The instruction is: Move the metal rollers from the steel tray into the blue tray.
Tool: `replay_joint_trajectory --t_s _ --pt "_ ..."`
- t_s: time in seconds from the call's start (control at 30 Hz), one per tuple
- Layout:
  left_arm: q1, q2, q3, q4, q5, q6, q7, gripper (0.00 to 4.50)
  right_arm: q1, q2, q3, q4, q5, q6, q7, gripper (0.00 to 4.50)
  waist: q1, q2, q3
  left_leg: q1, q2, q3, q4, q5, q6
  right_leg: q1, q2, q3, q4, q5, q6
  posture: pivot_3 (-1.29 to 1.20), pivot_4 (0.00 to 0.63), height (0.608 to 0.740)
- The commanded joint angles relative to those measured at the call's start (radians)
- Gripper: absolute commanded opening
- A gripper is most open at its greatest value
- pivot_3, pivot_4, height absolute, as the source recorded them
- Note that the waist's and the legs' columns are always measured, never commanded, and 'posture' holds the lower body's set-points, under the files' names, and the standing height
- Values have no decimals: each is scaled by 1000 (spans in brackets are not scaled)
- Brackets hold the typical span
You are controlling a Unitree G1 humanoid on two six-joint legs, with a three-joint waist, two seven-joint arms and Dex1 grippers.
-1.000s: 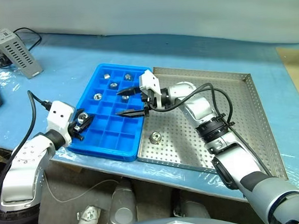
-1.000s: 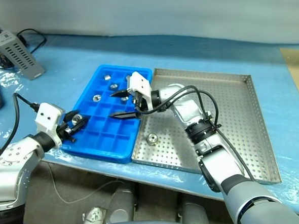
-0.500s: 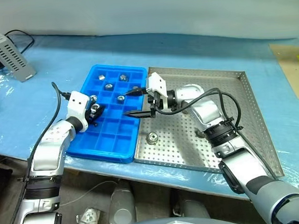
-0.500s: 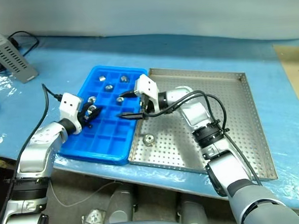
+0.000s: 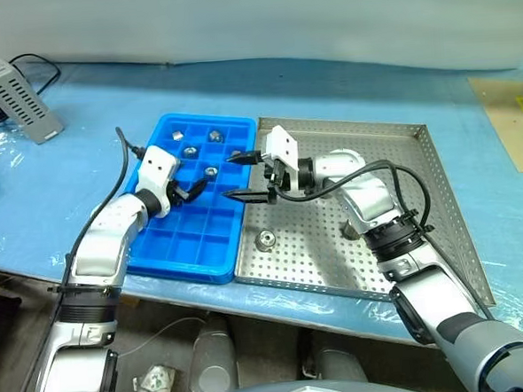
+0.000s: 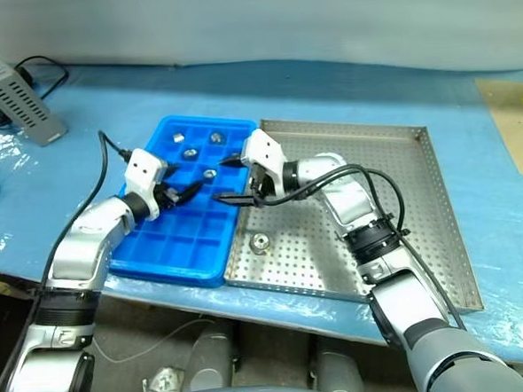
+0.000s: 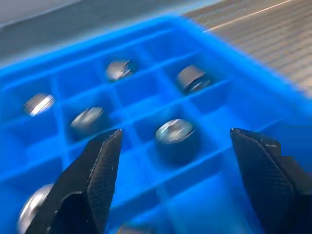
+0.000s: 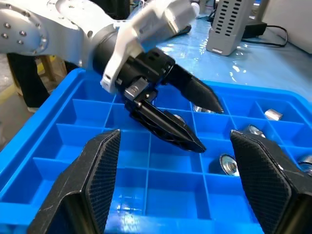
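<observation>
The blue tray (image 5: pixel 202 244) sits left of the steel tray (image 5: pixel 346 130), edge to edge. Several metal rollers (image 5: pixel 188 150) rest in the blue tray's far compartments. One roller (image 5: pixel 265 240) stands on the steel tray's perforated floor near its front left. My left gripper (image 5: pixel 197 190) hovers open over the blue tray. In the left wrist view a roller (image 7: pixel 174 134) lies in a compartment below the gap between the fingers (image 7: pixel 92 180). My right gripper (image 5: pixel 229 177) is open and empty above the blue tray's right edge, pointing at the left gripper (image 8: pixel 209 126).
A grey power adapter (image 5: pixel 11 87) with black cables lies at the far left of the blue table cover. A tan board (image 5: pixel 514 109) lies at the far right. The table's front edge runs just below both trays.
My left gripper carried its roller forward and right over the blue tray, then opened; the roller now lies in a compartment. The right gripper stayed open and shifted slightly right.
</observation>
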Motion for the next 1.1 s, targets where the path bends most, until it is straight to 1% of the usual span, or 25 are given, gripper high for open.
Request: replay_joint_trajectory --t_s 0.03,0.13,0.2,0.27,0.37,0.47,0.57,0.7,0.8,0.93,1.1 --pt "-56 50 -49 -74 -84 31 -175 3734 33 -54 -61 -97 35 38 -2 3745 -10 0 0 0 0 0 1 0 0 0 0 0 0 0 0 15 150 740" --pt "-122 80 -104 5 -70 -5 -284 3734 82 -101 -95 -154 26 64 -37 3745 -27 0 0 1 -1 2 1 0 0 0 0 2 1 0 0 -67 150 740" --pt "-190 67 -137 109 -40 -60 -321 3734 125 -125 -123 -206 23 88 -78 3745 -43 0 0 2 0 2 1 1 -1 0 0 3 2 0 0 -132 150 740" --pt "-268 28 -168 227 -9 -119 -336 3734 175 -140 -151 -269 25 119 -126 3745 -63 0 0 3 0 3 1 1 -1 1 1 4 2 0 0 -201 150 740" --pt "-377 -56 -211 407 32 -217 -367 3734 268 -154 -192 -389 32 178 -200 3745 -84 0 0 4 -1 3 3 1 -1 2 1 5 2 0 0 -314 150 740" --pt "-446 -128 -241 541 52 -287 -431 3734 352 -167 -220 -495 34 233 -257 3745 -112 0 0 4 -2 4 4 0 0 3 0 6 0 1 1 -414 150 740" --pt "-488 -181 -270 644 71 -350 -507 3734 438 -185 -264 -596 32 284 -319 3745 -142 0 0 3 -2 5 6 -2 3 3 1 7 -1 1 1 -505 150 740" --pt "-542 -255 -284 791 102 -426 -550 3734 545 -207 -331 -708 38 342 -382 3745 -181 0 0 4 -2 6 7 -4 7 3 1 8 -1 1 2 -582 150 740" --pt "-566 -309 -289 876 128 -479 -562 3734 595 -217 -367 -767 43 374 -418 3745 -197 0 0 4 -1 6 10 -5 9 5 1 8 -2 2 3 -613 150 740" --pt "-569 -363 -297 930 151 -524 -599 3734 633 -225 -397 -835 59 419 -453 3745 -224 0 0 5 -2 6 12 -8 12 9 0 9 -9 4 7 -670 150 740" --pt "-564 -399 -297 959 177 -554 -623 3734 671 -238 -412 -880 61 450 -485 3745 -247 0 0 4 -3 7 14 -11 18 12 0 10 -14 5 7 -707 150 740"
